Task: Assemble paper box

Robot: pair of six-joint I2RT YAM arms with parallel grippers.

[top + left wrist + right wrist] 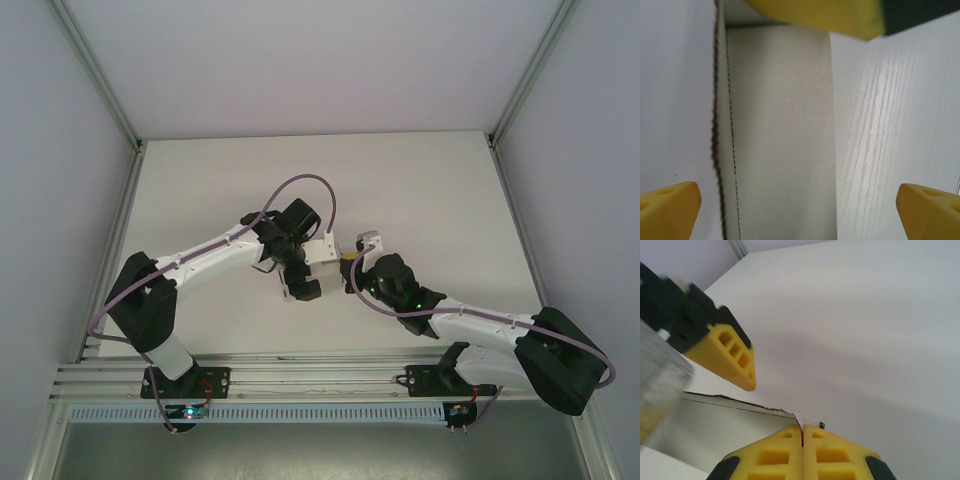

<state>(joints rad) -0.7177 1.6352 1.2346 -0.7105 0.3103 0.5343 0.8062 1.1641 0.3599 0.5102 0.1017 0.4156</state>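
Note:
The paper box (323, 251) is a small white card piece at the table's middle, between both grippers. In the left wrist view its off-white panel (780, 140), with a perforated fold line along its left side, lies between the two yellow fingertips (670, 210) of my left gripper (800, 212), which stands wide open around it without touching. My right gripper (802, 432) is shut on a thin edge of the box (715, 425), pinching the card at its corner. In the top view the right gripper (352, 258) meets the box from the right and the left gripper (305, 255) from the left.
The white table (400, 180) has free room all around the two grippers. Grey walls and metal frame posts (130, 150) bound it at the left, right and back. One finger of the left gripper (730, 357) hangs close above the box in the right wrist view.

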